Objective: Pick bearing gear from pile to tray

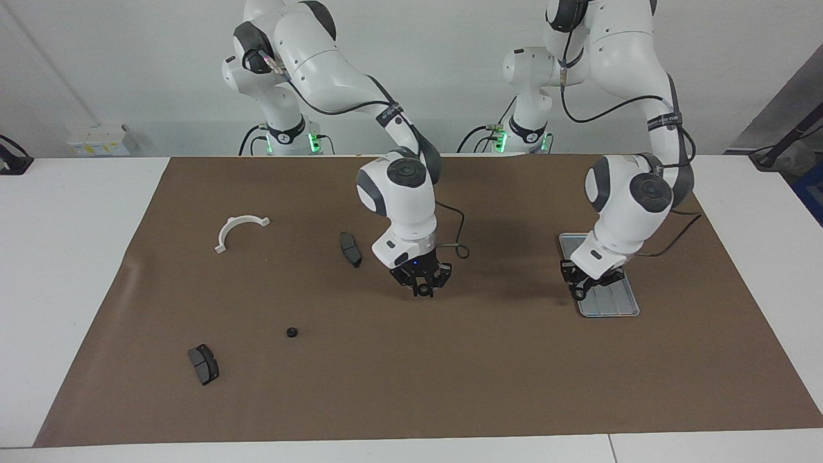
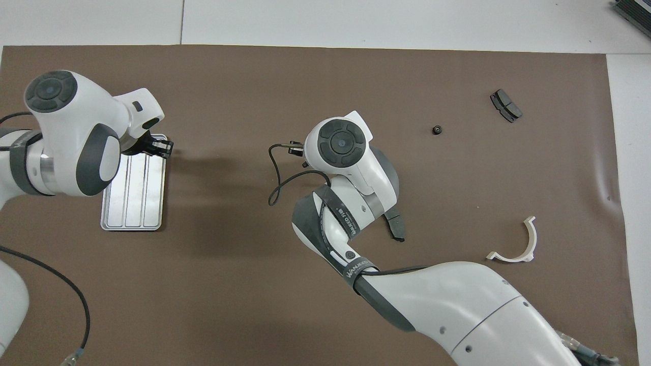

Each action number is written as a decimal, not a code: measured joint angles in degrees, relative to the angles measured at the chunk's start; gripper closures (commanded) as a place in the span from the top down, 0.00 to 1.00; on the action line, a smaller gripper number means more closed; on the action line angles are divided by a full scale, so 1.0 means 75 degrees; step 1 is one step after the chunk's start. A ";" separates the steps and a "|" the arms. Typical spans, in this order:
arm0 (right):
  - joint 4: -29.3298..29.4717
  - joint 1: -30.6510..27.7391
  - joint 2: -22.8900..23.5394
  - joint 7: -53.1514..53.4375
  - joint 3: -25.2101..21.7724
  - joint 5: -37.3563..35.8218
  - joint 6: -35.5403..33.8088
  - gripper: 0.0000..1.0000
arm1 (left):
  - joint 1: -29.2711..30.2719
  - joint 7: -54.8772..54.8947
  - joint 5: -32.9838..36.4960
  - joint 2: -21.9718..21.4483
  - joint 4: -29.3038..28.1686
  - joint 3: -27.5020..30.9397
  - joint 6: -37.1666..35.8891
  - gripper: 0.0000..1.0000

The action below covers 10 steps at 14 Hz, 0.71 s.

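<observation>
The tray point(image 1: 607, 307) lies on the brown mat point(image 1: 450, 373) toward the left arm's end of the table, at about three o'clock in the facing view; its ridged floor shows bare in the overhead view point(image 2: 133, 195).

The left gripper point(image 1: 580, 290) hangs over the tray's corner farthest from the robots (the one on the side toward the table's middle), pointing straight down; whether its fingers are apart or together I cannot tell.

The right gripper point(image 1: 424, 290) points down at a slight tilt over bare mat near the table's centre, clearly raised above the surface, with its shadow spread beside it; something small and dark sits between its fingertips, but I cannot tell whether that is a part or the fingers themselves, so its state stays unread; in the overhead view the wrist hides the tips altogether.

The pile is scattered toward the right arm's end: a white half-ring point(image 1: 239, 230) at about ten o'clock in the facing view, nearest the robots; one dark grey plate point(image 1: 350, 249) just beside the right gripper's wrist, at its nine o'clock, lying apart from it on the mat; a small black round piece point(image 1: 292, 332) at seven o'clock, farther from the robots; a second grey plate point(image 1: 204, 364) farther still, near the mat's corner.
</observation>
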 measured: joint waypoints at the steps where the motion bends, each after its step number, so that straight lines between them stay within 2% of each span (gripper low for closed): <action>1: 0.0027 0.0106 0.0042 0.0102 -0.0002 -0.0005 -0.0015 0.00 | 0.0239 0.0437 0.0000 -0.0048 -0.0132 -0.0002 -0.0001 0.03; 2: 0.0028 0.0189 0.0059 0.0191 -0.0002 -0.0020 -0.0051 0.02 | 0.0424 0.0802 0.0000 -0.0104 -0.0270 -0.0002 -0.0002 0.07; 3: 0.0021 0.0243 0.0073 0.0246 -0.0002 -0.0041 -0.0107 0.04 | 0.0563 0.1094 0.0000 -0.0176 -0.0437 -0.0004 -0.0002 0.19; 4: -0.0008 0.0271 0.0087 0.0252 -0.0003 -0.0059 -0.0121 0.08 | 0.0671 0.1301 0.0000 -0.0258 -0.0626 -0.0006 -0.0002 0.35; 5: -0.0041 0.0278 0.0102 0.0253 -0.0005 -0.0079 -0.0121 0.15 | 0.0741 0.1417 0.0000 -0.0333 -0.0793 -0.0007 0.0000 0.59; 6: -0.0071 0.0277 0.0115 0.0253 -0.0009 -0.0098 -0.0120 0.26 | 0.0766 0.1459 0.0000 -0.0404 -0.0914 -0.0007 0.0001 0.77; 8: -0.0131 0.0277 0.0133 0.0253 -0.0015 -0.0182 -0.0119 0.81 | 0.0760 0.1487 0.0000 -0.0487 -0.0998 -0.0054 0.0001 0.92; 9: -0.0137 0.0277 0.0138 0.0255 -0.0016 -0.0200 -0.0120 0.96 | 0.0752 0.1489 0.0000 -0.0504 -0.0999 -0.0080 0.0004 0.92; 10: -0.0126 0.0278 0.0138 0.0262 -0.0015 -0.0202 -0.0121 1.00 | 0.0745 0.1489 0.0000 -0.0517 -0.0995 -0.0102 0.0014 0.91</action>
